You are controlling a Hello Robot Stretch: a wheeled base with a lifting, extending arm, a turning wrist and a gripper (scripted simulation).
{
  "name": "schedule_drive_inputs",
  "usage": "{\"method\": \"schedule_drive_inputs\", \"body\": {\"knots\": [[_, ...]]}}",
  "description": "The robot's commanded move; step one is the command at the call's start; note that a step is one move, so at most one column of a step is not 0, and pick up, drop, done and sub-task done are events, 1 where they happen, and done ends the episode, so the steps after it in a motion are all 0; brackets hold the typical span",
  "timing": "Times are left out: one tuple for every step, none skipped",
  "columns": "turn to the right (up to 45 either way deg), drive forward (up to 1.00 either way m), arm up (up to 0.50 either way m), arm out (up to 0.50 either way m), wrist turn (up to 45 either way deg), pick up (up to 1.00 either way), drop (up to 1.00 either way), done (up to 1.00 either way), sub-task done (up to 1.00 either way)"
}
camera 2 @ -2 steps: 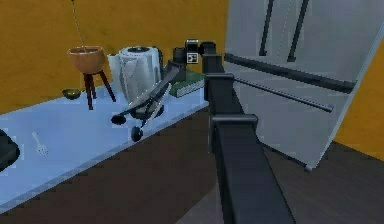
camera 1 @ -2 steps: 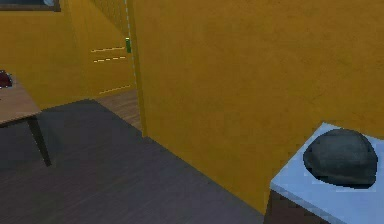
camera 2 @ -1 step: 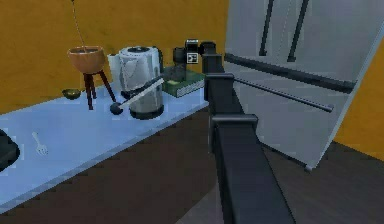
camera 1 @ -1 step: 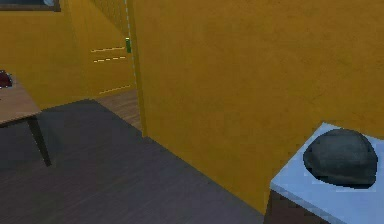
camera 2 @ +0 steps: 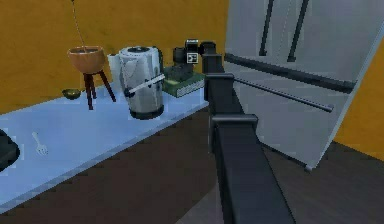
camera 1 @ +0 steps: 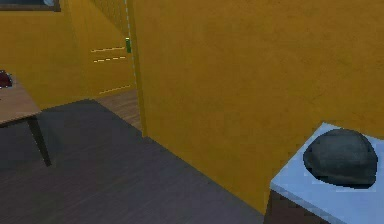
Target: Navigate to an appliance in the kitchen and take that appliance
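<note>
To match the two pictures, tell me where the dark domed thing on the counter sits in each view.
Forward view: the dark domed thing is at lower right, on the pale blue counter.
Arm side view: probably the dark sliver at the left edge, on that counter.
Shared landmark: the pale blue counter.

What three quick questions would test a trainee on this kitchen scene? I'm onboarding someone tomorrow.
1. True or false: the kettle stands on the light blue countertop.
2. What sits at the forward view's lower right? A) a dark domed thing B) a red mug C) a white plate
3. Can you tell whether the gripper holds anything, and why?

Key: 1 true. 2 A. 3 No: a greenish box lies on the countertop right at it.
</note>
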Motion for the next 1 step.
{"method": "schedule_drive_inputs", "body": {"knots": [[0.0, 0.00, 0.00, 0.00, 0.0, 1.00, 0.00, 0.00, 0.00]]}}
